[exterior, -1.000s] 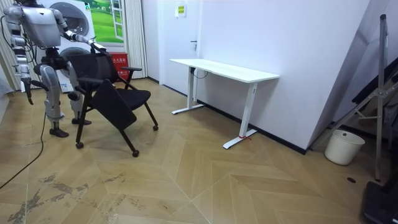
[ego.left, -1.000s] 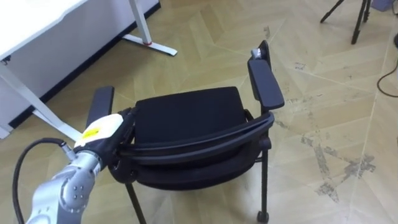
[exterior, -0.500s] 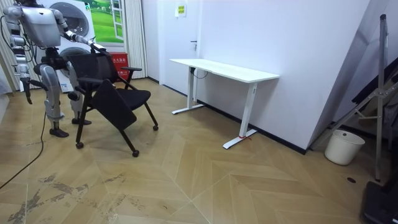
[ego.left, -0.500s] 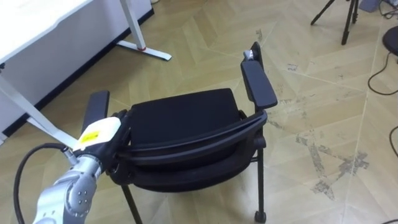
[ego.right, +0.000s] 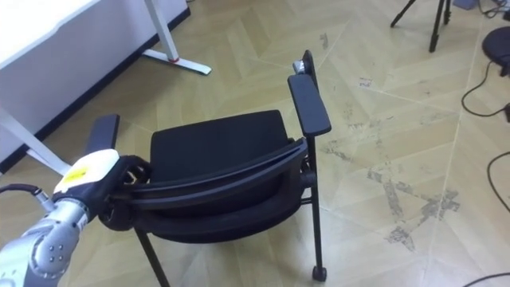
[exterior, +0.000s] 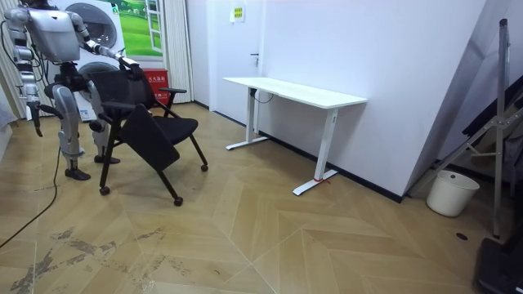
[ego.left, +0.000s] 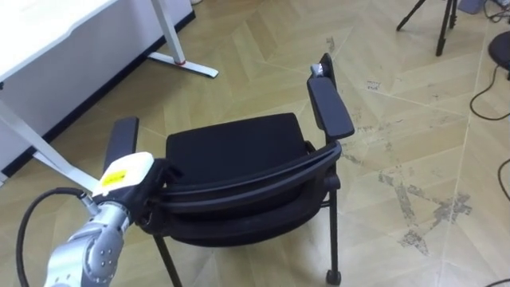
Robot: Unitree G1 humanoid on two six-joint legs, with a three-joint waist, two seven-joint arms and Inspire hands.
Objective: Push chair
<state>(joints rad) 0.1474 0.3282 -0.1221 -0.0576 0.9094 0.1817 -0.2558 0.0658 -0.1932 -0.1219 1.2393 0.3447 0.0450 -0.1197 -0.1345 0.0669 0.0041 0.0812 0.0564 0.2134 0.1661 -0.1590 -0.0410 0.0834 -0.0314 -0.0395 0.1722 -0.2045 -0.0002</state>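
A black chair (ego.left: pixel 231 147) with armrests and small castors stands on the wood floor in front of me, its seat facing away. My left hand (ego.left: pixel 131 182) is at the left end of the curved backrest (ego.left: pixel 255 182), fingers curled round its top bar. In the room view I stand upright behind the chair (exterior: pixel 151 131) at the room view's left, left arm stretched to the backrest. My right hand (exterior: pixel 37 128) hangs at my side, too small to read.
A white desk (ego.left: pixel 48 40) on white legs stands close on the left, its foot (ego.left: pixel 187 68) just beyond the chair. Tripod legs (ego.left: pixel 438 24) and a dark cable (ego.left: pixel 490 88) lie at the far right. Open floor stretches towards the desk (exterior: pixel 294 91) and white bin (exterior: pixel 451 193).
The eye view has shifted slightly, so the chair sits a little left in the picture. My left hand is now closing on the backrest. The room view is unchanged.
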